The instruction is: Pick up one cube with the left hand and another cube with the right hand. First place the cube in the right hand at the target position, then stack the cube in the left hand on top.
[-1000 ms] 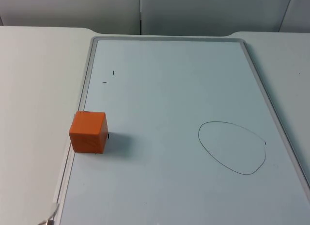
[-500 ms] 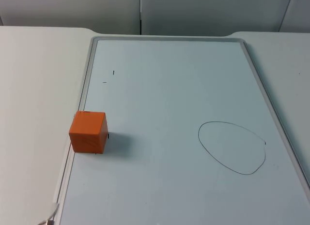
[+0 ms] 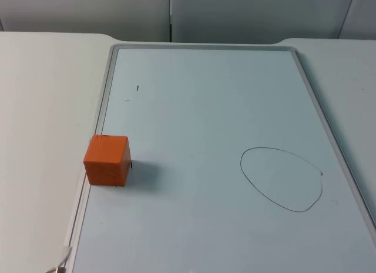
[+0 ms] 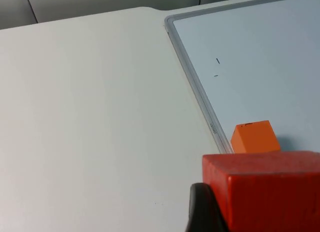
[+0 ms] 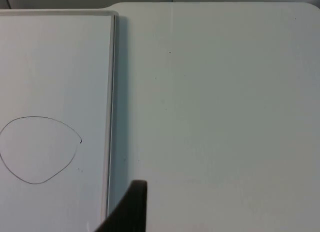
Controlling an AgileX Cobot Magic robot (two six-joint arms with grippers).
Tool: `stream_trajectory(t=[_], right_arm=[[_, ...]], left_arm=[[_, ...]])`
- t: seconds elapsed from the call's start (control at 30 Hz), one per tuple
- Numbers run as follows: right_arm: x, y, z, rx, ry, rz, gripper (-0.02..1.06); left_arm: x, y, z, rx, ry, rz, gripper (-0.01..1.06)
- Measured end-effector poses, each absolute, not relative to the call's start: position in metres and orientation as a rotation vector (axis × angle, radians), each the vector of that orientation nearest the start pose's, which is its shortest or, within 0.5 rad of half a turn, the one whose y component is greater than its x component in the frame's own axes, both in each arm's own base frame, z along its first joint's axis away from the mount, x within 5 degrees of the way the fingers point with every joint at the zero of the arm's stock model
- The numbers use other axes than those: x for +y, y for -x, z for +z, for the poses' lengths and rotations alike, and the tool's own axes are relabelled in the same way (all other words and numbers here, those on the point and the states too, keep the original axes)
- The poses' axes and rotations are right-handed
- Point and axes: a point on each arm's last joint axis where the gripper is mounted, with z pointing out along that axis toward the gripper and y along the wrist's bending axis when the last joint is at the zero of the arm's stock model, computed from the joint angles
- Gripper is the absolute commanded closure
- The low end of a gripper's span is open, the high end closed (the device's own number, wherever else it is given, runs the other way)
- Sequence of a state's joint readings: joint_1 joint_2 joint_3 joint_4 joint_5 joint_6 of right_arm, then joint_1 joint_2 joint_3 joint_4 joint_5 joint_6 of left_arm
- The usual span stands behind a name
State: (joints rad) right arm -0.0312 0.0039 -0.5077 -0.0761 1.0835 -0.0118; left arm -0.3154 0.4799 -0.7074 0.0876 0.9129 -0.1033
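Matt orange cube [image 3: 106,160], painted-wood look, faint grain on the faces. Red cube [image 4: 265,189] matt too, finely speckled top. Whiteboard [image 3: 205,108] smooth and slightly glossy, edged by a dull grey metal-looking frame [image 3: 103,103]. White table [image 3: 41,108] smooth, matt. Black fingertip [image 5: 131,207] matt, plastic-like.

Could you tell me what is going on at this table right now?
A whiteboard lies on the white table, with an orange cube sitting at the board's left edge and a hand-drawn oval outline towards its right side, nothing inside it. In the left wrist view, a red cube sits right at the left gripper's black fingertip, apparently held, over the table beside the board. The right gripper's fingertip is above the board's right edge, carrying nothing visible.
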Motion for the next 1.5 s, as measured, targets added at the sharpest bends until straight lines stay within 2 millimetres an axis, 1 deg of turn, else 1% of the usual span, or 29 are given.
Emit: stream_trajectory(t=[0.2,0.23,0.3,0.33,0.43,0.47,0.5,0.6,0.63,0.77,0.8,0.83,0.87,0.9,0.93,0.97,1.0,1.03,1.07,1.1,1.13,1.17,1.2,1.27,1.3,1.33,1.37,1.4,1.5], right_arm=[[-0.005,0.006,0.278,2.061,-0.011,-0.119,0.0],[-0.005,0.006,0.28,2.047,0.008,-0.119,0.0],[-0.001,0.007,0.294,1.979,0.073,-0.11,0.0],[-0.001,0.007,0.294,1.979,0.073,-0.11,0.0],[0.005,-0.007,0.33,1.885,0.172,-0.082,0.0],[0.009,-0.023,0.352,1.869,0.213,-0.052,0.0],[0.009,-0.023,0.352,1.869,0.213,-0.052,0.02],[0.021,-0.064,0.394,1.852,0.38,0.047,0.06],[0.021,-0.064,0.394,1.852,0.38,0.047,0.09],[0.04,-0.138,0.442,1.771,0.657,0.203,0.1],[0.044,-0.159,0.448,1.769,0.707,0.267,0.1],[0.044,-0.159,0.448,1.769,0.707,0.267,0.1],[0.049,-0.181,0.456,1.761,0.748,0.313,0.1],[0.059,-0.209,0.467,1.748,0.815,0.362,0.1],[0.07,-0.23,0.467,1.761,0.864,0.386,0.1],[0.07,-0.23,0.467,1.761,0.864,0.386,0.1],[0.081,-0.251,0.467,1.775,0.909,0.382,0.1],[0.097,-0.264,0.468,1.779,0.966,0.366,0.1],[0.116,-0.279,0.464,1.8,1.01,0.365,0.1],[0.137,-0.294,0.454,1.836,1.062,0.345,0.1],[0.137,-0.294,0.454,1.836,1.062,0.345,0.1],[0.154,-0.304,0.449,1.857,1.104,0.311,0.1],[0.177,-0.315,0.435,1.881,1.172,0.285,0.1],[0.22,-0.333,0.398,1.941,1.302,0.269,0.1],[0.241,-0.336,0.381,1.96,1.365,0.271,0.1],[0.261,-0.339,0.357,1.989,1.437,0.283,0.1],[0.261,-0.339,0.357,1.989,1.437,0.283,0.1],[0.279,-0.342,0.332,2.023,1.507,0.292,0.1],[0.315,-0.345,0.264,2.106,1.666,0.305,0.1]], left_arm=[[-0.017,-0.072,0.335,2.154,-0.248,-0.135,1.05],[-0.017,-0.072,0.335,2.154,-0.248,-0.135,1.05],[-0.017,-0.072,0.335,2.154,-0.248,-0.135,1.05],[-0.017,-0.072,0.335,2.154,-0.248,-0.135,1.05],[-0.017,-0.072,0.335,2.154,-0.248,-0.135,1.05],[-0.017,-0.072,0.335,2.154,-0.248,-0.135,1.05],[-0.017,-0.072,0.335,2.154,-0.248,-0.135,1.05],[-0.017,-0.072,0.335,2.154,-0.248,-0.133,1.05],[-0.017,-0.072,0.335,2.154,-0.248,-0.133,1.05],[-0.017,-0.072,0.335,2.154,-0.249,-0.13,1.05],[-0.017,-0.072,0.335,2.154,-0.249,-0.13,1.05],[-0.017,-0.072,0.335,2.154,-0.249,-0.13,1.05],[-0.017,-0.072,0.335,2.154,-0.246,-0.131,1.05],[-0.017,-0.072,0.335,2.154,-0.246,-0.131,1.05],[-0.017,-0.072,0.335,2.154,-0.245,-0.132,1.05],[-0.017,-0.072,0.335,2.154,-0.245,-0.132,1.05],[-0.017,-0.072,0.335,2.155,-0.242,-0.134,1.05],[-0.017,-0.072,0.335,2.156,-0.234,-0.138,1.05],[-0.017,-0.072,0.335,2.157,-0.228,-0.141,1.05],[-0.017,-0.072,0.335,2.157,-0.224,-0.143,1.05],[-0.017,-0.072,0.335,2.157,-0.224,-0.143,1.05],[-0.017,-0.072,0.335,2.158,-0.221,-0.145,1.05],[-0.017,-0.072,0.335,2.158,-0.219,-0.148,1.05],[-0.017,-0.072,0.335,2.158,-0.218,-0.148,1.05],[-0.017,-0.072,0.335,2.158,-0.216,-0.149,1.05],[-0.017,-0.072,0.335,2.158,-0.216,-0.149,1.05],[-0.017,-0.072,0.335,2.158,-0.216,-0.149,1.05],[-0.017,-0.072,0.335,2.158,-0.216,-0.149,1.05],[-0.017,-0.072,0.335,2.158,-0.216,-0.149,1.05]])
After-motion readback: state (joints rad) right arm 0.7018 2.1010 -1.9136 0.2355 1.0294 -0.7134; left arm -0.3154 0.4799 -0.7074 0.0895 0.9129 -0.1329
